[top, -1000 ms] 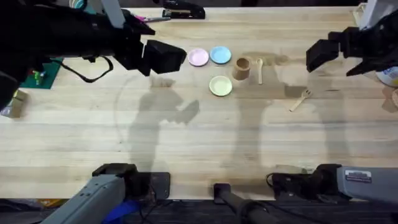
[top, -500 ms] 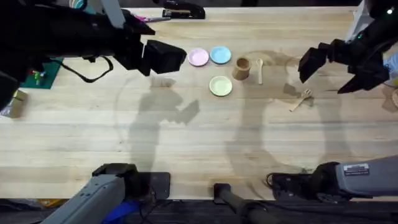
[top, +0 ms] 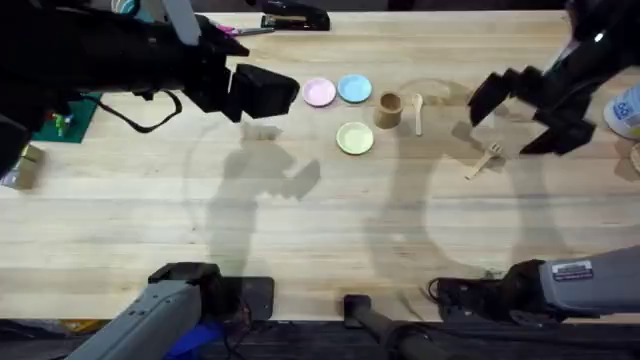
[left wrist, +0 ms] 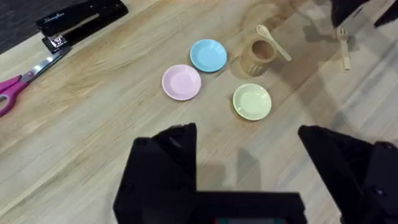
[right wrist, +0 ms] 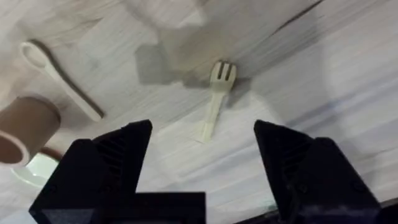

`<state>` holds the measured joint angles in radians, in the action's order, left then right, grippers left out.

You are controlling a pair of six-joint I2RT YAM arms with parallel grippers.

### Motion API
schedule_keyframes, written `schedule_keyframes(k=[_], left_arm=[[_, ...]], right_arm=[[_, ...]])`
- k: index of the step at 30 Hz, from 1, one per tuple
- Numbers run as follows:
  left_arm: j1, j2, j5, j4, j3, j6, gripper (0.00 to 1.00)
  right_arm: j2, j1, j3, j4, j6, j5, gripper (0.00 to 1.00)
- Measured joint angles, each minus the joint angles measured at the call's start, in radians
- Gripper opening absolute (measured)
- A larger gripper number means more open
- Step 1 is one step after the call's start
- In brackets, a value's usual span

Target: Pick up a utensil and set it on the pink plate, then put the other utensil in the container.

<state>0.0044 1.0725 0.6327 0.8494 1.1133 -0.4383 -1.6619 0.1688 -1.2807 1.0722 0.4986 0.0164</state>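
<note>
The utensil, a small pale wooden fork (top: 483,160) (right wrist: 214,103) (left wrist: 344,47), lies flat on the table at the right. My right gripper (top: 517,120) (right wrist: 202,165) hangs open just above it, one finger to each side, touching nothing. The other utensil, a wooden spoon (top: 418,112) (right wrist: 59,76) (left wrist: 273,42), lies beside the brown wooden container (top: 389,109) (left wrist: 258,56) (right wrist: 23,127). The pink plate (top: 319,93) (left wrist: 181,82) sits bare, left of a light blue plate (top: 354,88). My left gripper (top: 268,94) (left wrist: 249,165) hovers open and empty left of the pink plate.
A pale yellow plate (top: 354,137) (left wrist: 252,101) sits in front of the cup. A black stapler (top: 295,17) and pink-handled scissors (left wrist: 18,87) lie at the far edge. A white tub (top: 626,111) stands at the right edge, green items (top: 65,120) at the left.
My right arm has swung left and toward the table's near side, bringing its open gripper over the fork. The left arm and all objects have stayed put.
</note>
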Motion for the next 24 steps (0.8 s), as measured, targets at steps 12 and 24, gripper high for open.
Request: schedule_keyframes(k=[12, 24], left_arm=[[0.000, 0.000, 0.000, 0.000, 0.000, 0.000, 0.994], [0.000, 0.000, 0.000, 0.000, 0.000, 0.000, 0.993]], right_arm=[[-0.001, -0.012, 0.223, -0.143, 0.123, -0.007, 0.985], [0.002, -0.023, 0.251, -0.179, 0.214, 0.016, 0.913]])
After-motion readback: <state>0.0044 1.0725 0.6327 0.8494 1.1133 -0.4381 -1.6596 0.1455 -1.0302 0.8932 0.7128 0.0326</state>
